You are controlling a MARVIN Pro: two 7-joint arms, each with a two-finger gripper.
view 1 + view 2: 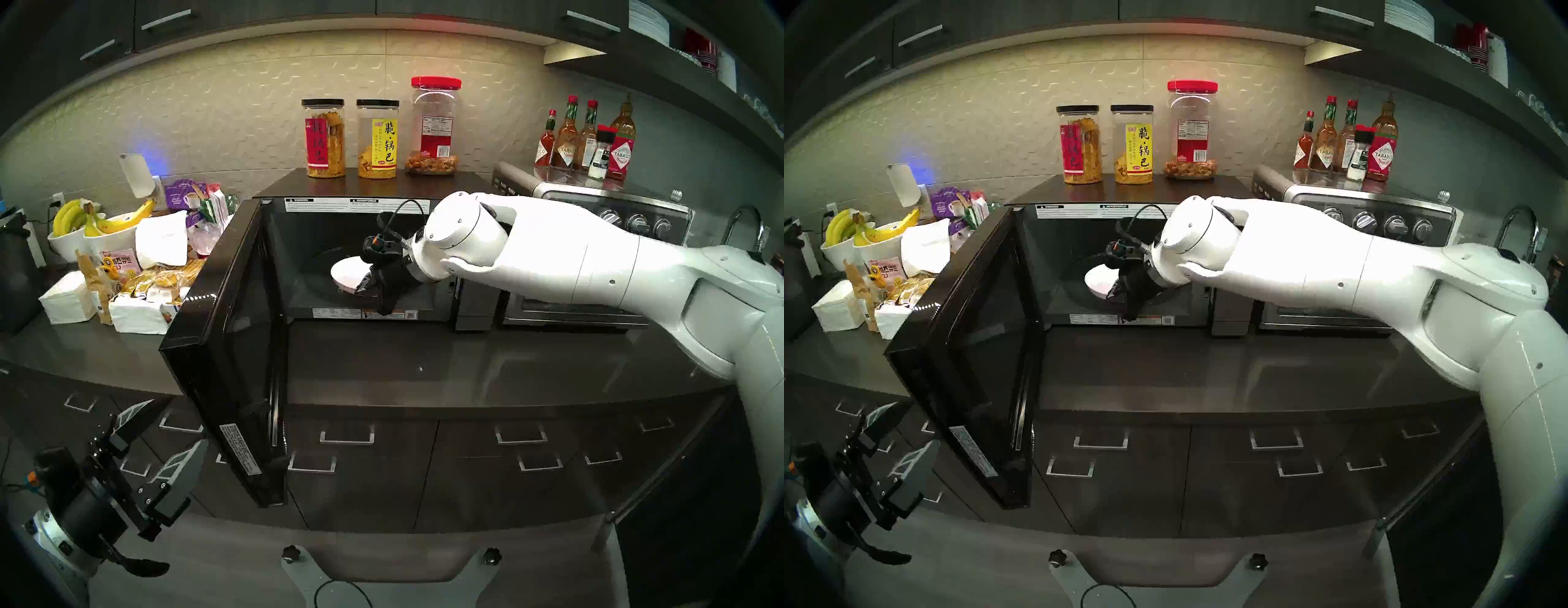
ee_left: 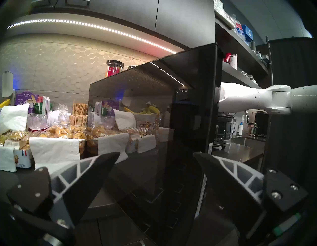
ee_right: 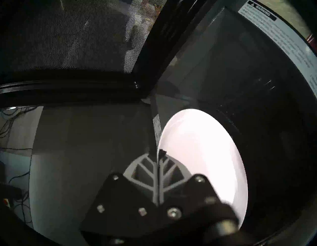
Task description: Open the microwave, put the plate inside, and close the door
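Observation:
The black microwave [image 1: 297, 237] stands open, and its door [image 1: 220, 339] is swung out toward me on its left hinge. My right arm reaches into the cavity. There my right gripper [image 1: 365, 284] is shut on the near rim of the white plate [image 1: 345, 274], which sits tilted over the turntable. In the right wrist view the two fingers pinch the plate [image 3: 202, 154] at its edge, with the gripper [image 3: 158, 152] pointing toward the mesh door [image 3: 68, 43]. My left gripper [image 1: 176, 424] hangs low at the left, below the counter edge. It is open and empty, facing the door's glossy outer face [image 2: 154, 111].
Three snack jars [image 1: 377, 140] stand on the microwave's top. A steel toaster oven [image 1: 615, 220] with sauce bottles [image 1: 585, 140] on it is to the right, and a faucet [image 1: 746, 225] beyond. Bowls of bananas [image 1: 85, 220], napkins and snack packs [image 1: 140, 293] crowd the left counter.

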